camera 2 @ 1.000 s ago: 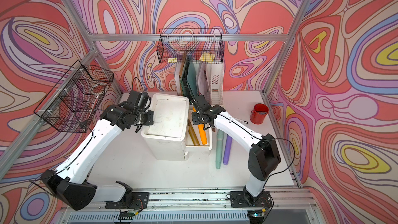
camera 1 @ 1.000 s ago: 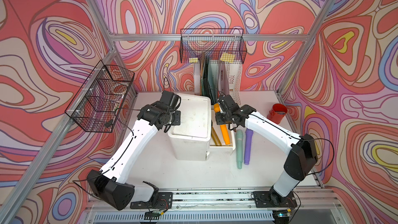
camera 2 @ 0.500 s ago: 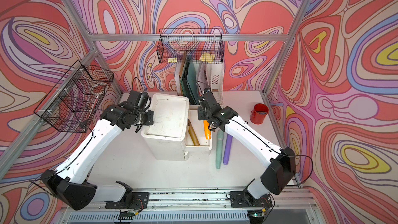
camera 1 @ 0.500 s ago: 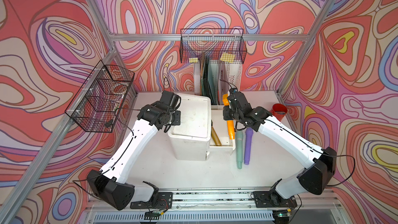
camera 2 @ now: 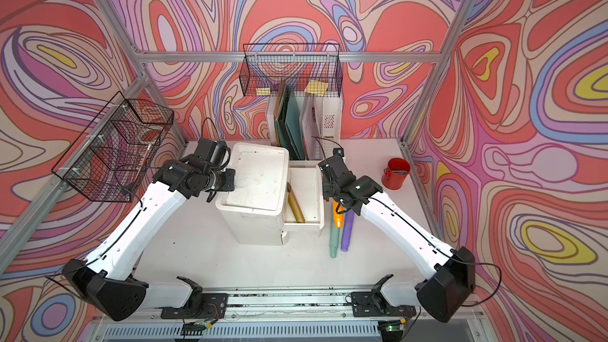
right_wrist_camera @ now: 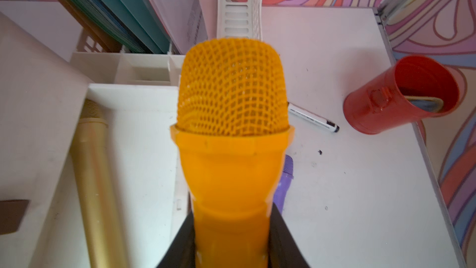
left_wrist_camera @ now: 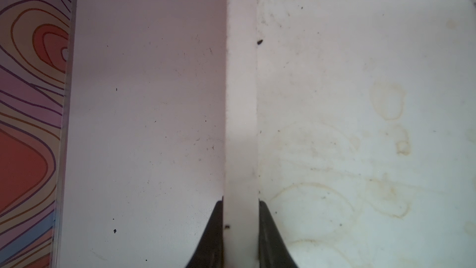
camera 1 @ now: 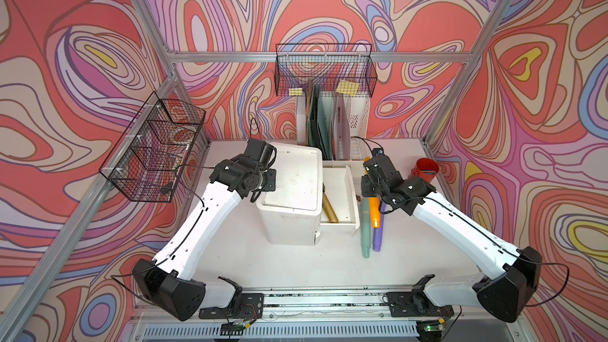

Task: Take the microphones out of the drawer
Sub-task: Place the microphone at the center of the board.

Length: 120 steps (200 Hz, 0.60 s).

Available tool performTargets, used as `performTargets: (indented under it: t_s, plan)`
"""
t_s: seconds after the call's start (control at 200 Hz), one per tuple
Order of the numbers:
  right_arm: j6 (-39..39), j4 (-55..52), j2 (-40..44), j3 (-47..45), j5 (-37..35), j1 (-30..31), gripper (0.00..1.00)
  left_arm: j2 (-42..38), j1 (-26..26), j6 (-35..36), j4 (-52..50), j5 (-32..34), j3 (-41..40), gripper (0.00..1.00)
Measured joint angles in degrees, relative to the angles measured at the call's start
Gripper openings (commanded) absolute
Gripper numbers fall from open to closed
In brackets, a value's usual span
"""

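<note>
Microphone [right_wrist_camera: 231,130] clamped in right gripper [right_wrist_camera: 232,215], left gripper [left_wrist_camera: 240,202] pinching cabinet rim [left_wrist_camera: 240,99]

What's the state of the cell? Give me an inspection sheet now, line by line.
Surface: white table, a few dark specks.
Job's things: orange microphone held outside the open drawer; gold microphone lying inside it.
Clutter: green microphone and purple microphone on the table beside the drawer; red cup, pen, file rack, back wire basket, side wire basket.
Grippers: left gripper shut on the drawer unit rim; right gripper shut on the orange microphone.
Cables: black cable loops off each arm.
Surroundings: swirl-patterned walls, aluminium frame.
</note>
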<state>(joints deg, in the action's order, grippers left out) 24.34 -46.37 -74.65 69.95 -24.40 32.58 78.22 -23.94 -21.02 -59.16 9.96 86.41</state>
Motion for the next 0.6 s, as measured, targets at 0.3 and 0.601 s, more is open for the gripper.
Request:
performTargets:
  t_s: [0.3,0.601]
  plan:
    - [2.6,0.2,6.4,-13.5,2.0,-7.9,0.14,0.0,0.0,0.0,0.0,0.0,0.0,0.00]
    - [4.0,4.5,7.3,-23.2,9.1,-15.8,0.14,0.0,0.0,0.0,0.0,0.0,0.0,0.00]
